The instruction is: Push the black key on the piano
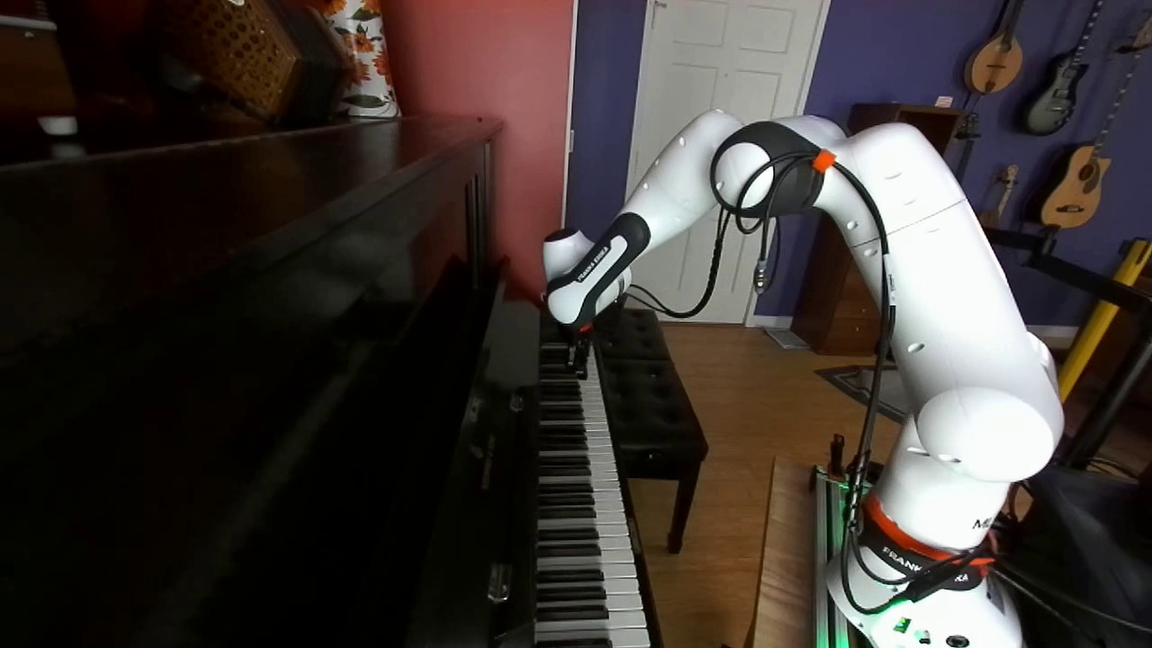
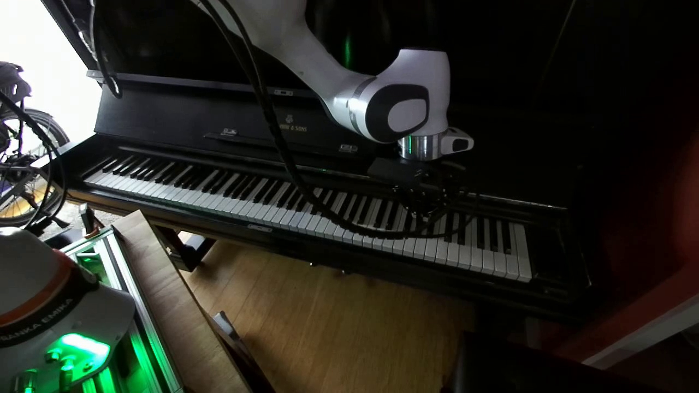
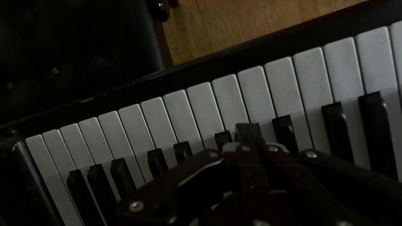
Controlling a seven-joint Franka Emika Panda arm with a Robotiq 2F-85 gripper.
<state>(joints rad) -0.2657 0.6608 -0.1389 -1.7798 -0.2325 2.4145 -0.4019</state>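
The piano (image 1: 360, 207) has a dark glossy case and a long row of white and black keys; it shows in both exterior views (image 2: 185, 112). In the wrist view its keyboard (image 3: 226, 100) runs slantwise across the picture. My gripper (image 3: 248, 135) points down over the black keys near one end of the keyboard, fingertips together with nothing seen between them. The tips cover most of one black key, whose corner shows beside them. Another black key (image 3: 285, 130) lies just right. I cannot tell whether the tips touch a key. The gripper is small or dark in both exterior views (image 1: 580, 360) (image 2: 425, 204).
A dark padded bench (image 1: 650, 405) stands along the keyboard's front near the gripper; it also shows in the wrist view (image 3: 88, 40). The raised keyboard lid (image 2: 191, 117) stands behind the keys. A black cable (image 2: 322, 210) hangs from the arm before the keyboard.
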